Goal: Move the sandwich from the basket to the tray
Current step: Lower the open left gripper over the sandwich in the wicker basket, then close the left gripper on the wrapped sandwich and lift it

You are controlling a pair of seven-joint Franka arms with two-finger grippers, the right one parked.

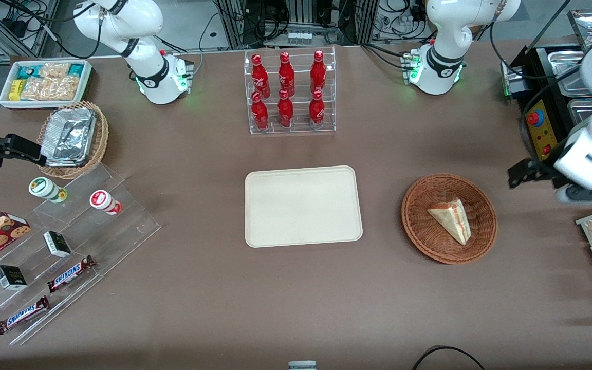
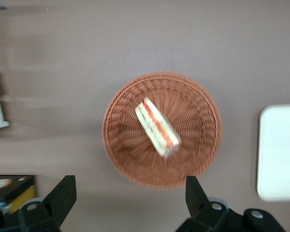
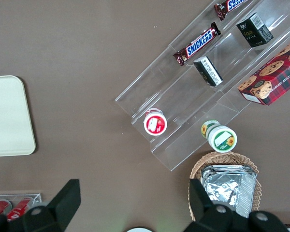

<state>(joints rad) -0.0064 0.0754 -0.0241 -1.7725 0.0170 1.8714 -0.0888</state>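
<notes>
Front view: sandwich [image 1: 450, 220] lying in basket [image 1: 449, 218] toward working arm's end of table, cut edge with red and green filling turned partly up; tray [image 1: 303, 205] bare, near table centre, well apart from basket. Gripper [image 2: 130, 193] up above table level, off to basket's side and not yet over sandwich; fingers [image 2: 63, 193] spread wide in wrist view, holding nothing. Likely risks, judged from this layout: soft bread crushed or filling squeezed out by too hard a pinch; wedge slipping or tipping if gripped across its sloping faces rather than square to them; fingertips catching raised wicker rim on descent and dragging basket along. Wrist view somewhat blurred, so exact tilt of sandwich hard to tell. Path from basket to tray open brown table, nothing standing between. Elsewhere: clear rack of red bottles [image 1: 288, 92] farther from camera than tray; stepped clear shelf [image 1: 65, 246] with Snickers bars [image 1: 70, 273] and small boxes toward parked arm's end; foil-filled basket [image 1: 72, 137] and snack box [image 1: 44, 82] there too, all well away from route.
</notes>
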